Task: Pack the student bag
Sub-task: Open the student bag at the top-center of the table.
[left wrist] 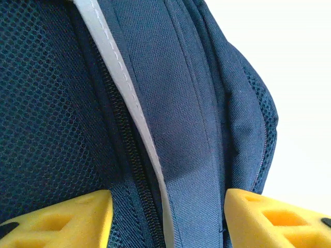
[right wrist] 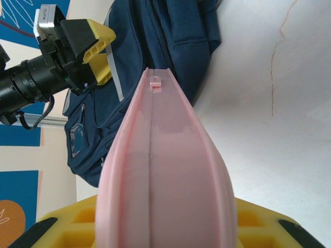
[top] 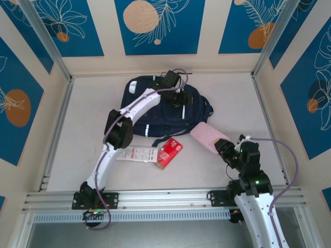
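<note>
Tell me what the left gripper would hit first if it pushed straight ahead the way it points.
The student bag: the left gripper points straight into its navy fabric, jaws apart on either side of a raised band beside the white stripe. Contact looks very near, though depth is hard to judge.

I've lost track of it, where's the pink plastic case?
The pink plastic case is clamped in the right gripper, right of centre in the top view, its far end beside the navy-blue fabric backpack and right of the red carton.

Right gripper (right wrist: 165, 230) holds pink case (right wrist: 165, 165).
I see the case's tip pointing at the student bag (right wrist: 155, 41), where the left gripper (right wrist: 98, 51) hovers.
</note>
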